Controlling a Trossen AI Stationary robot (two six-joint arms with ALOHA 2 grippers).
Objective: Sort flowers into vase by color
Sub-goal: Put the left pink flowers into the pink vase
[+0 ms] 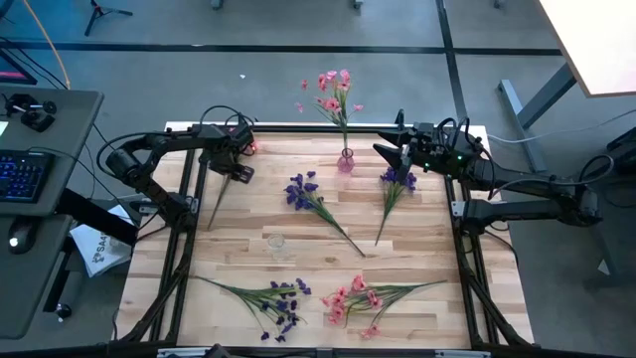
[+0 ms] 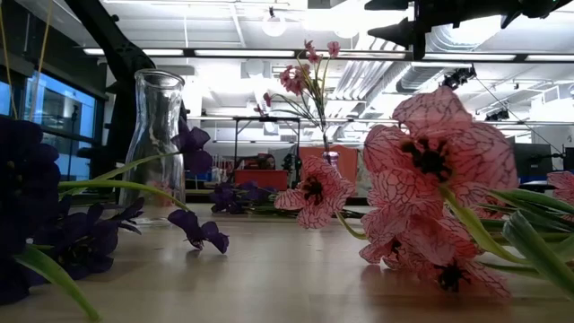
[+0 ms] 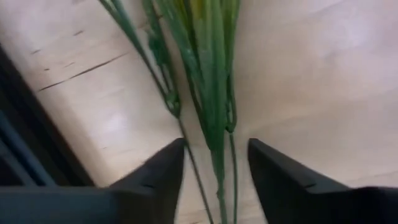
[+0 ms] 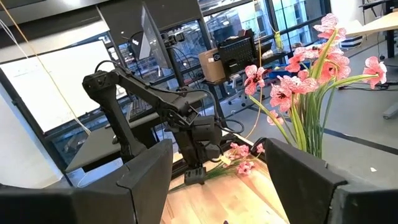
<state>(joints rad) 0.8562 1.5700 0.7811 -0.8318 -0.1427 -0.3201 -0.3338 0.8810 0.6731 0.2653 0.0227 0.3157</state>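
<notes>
A pink sprig (image 1: 215, 207) lies at the table's far left, its blossoms (image 4: 239, 158) toward the far edge. My left gripper (image 1: 238, 172) is low over it and open, with one finger on each side of the green stems (image 3: 211, 93); I see no touch. My right gripper (image 1: 390, 154) is open and raised near the far edge, above a purple sprig (image 1: 396, 184) that lies flat. Pink flowers (image 1: 336, 94) stand in a small pink vase (image 1: 346, 160). An empty clear vase (image 1: 275, 242) stands mid-table.
Another purple sprig (image 1: 310, 196) lies mid-table between the two vases. A purple sprig (image 1: 273, 298) and a pink sprig (image 1: 358, 298) lie along the near edge. A black frame (image 1: 189, 189) borders the table's left and right sides. A desk with a keyboard (image 1: 22, 174) stands left.
</notes>
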